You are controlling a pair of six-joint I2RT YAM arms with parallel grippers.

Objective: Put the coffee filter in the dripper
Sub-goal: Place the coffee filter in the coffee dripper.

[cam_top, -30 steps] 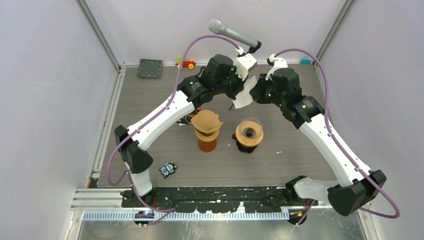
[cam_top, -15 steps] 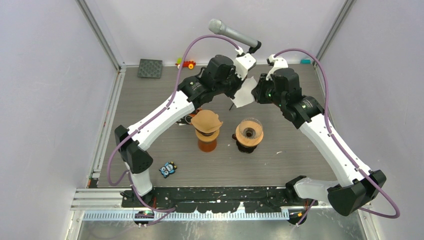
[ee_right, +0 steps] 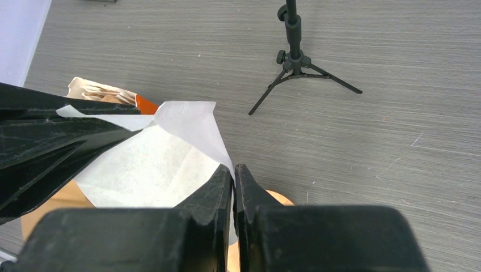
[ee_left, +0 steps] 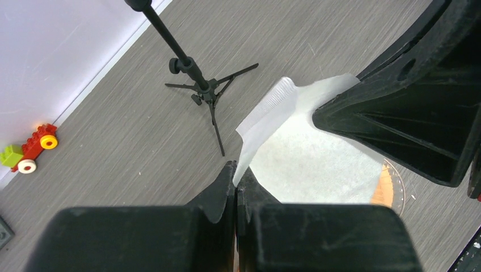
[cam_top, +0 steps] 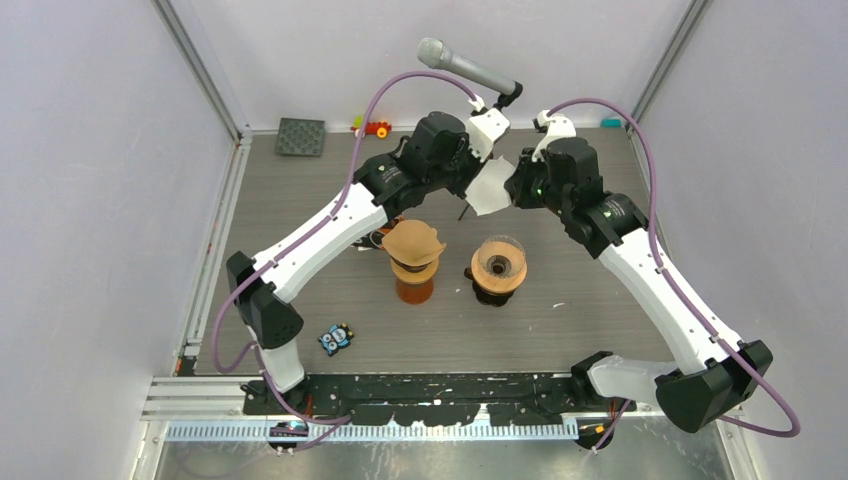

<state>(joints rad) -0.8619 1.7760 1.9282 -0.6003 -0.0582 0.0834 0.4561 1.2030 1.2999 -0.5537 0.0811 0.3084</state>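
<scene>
A white paper coffee filter (cam_top: 489, 187) hangs in the air between both grippers, over the back middle of the table. My left gripper (ee_left: 235, 170) is shut on one edge of the coffee filter (ee_left: 312, 158). From the other side, my right gripper (ee_right: 233, 169) pinches the opposite edge of the filter (ee_right: 153, 164), its jaws shut on the paper. The dripper (cam_top: 498, 266), dark with an orange inside, stands on the table below and nearer to me. A sliver of the dripper (ee_left: 387, 187) shows under the paper.
A stack of brown filters on an orange holder (cam_top: 412, 250) stands left of the dripper. A microphone (cam_top: 468, 68) on a small tripod (ee_right: 295, 62) is behind the grippers. A toy car (cam_top: 375, 127), a black pad (cam_top: 301, 136) and an owl toy (cam_top: 338, 338) lie around.
The right gripper's jaws have closed down onto the filter's edge. The filter has shifted slightly and is drawn tighter between the two grippers. Both arms have barely moved.
</scene>
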